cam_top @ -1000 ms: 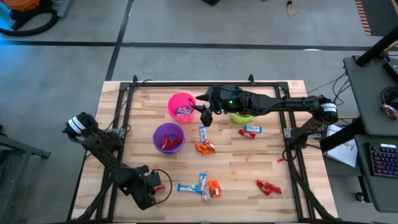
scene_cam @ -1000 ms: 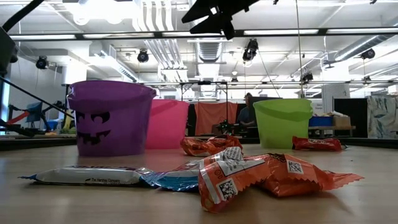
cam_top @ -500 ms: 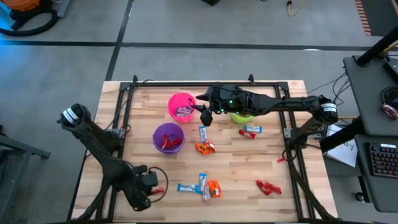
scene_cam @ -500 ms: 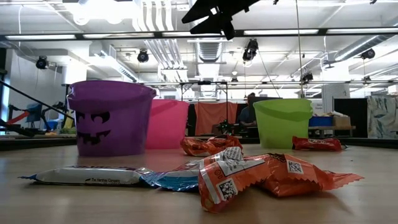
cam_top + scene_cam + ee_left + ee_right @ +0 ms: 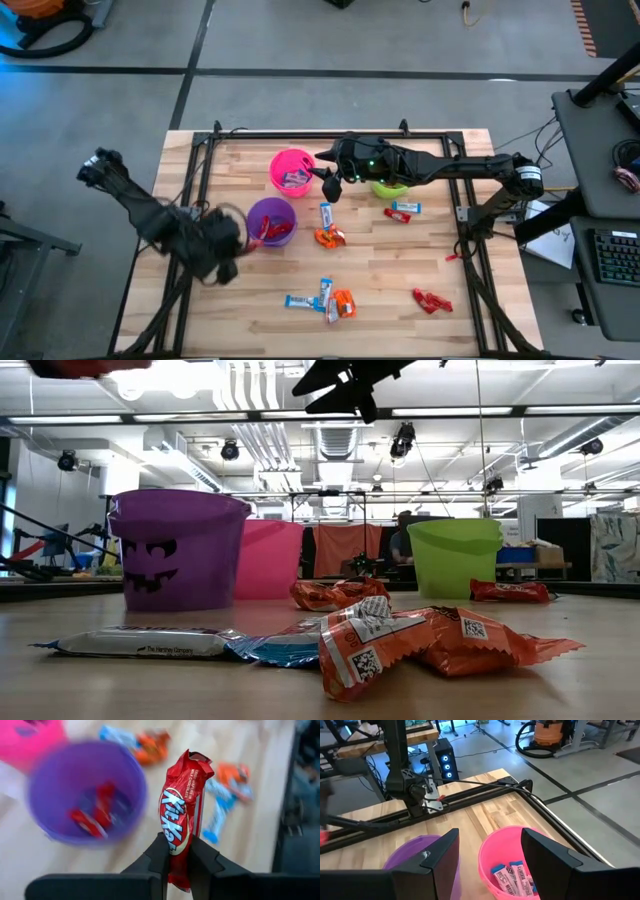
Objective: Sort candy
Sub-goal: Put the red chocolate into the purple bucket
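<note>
Fingers of my left claw are pinched narrow on a red KitKat, which stands upright between them. From above, that claw hangs just left of the purple cup, with the red wrapper at the cup's rim. My right claw stands wide and holds nothing, raised between the pink cup and the green cup.

Motion smears the left arm from above, so I cannot make out its fingertips there; the level camera catches only a red blur at its upper left corner. The green cup is mostly hidden under the right arm. Loose candy lies on the table near me, more sits at the centre, and two red pieces lie to the right.

A second ago the left claw was low at the near left corner of the table; it has since swung up to the purple cup. The right arm has not shifted.
</note>
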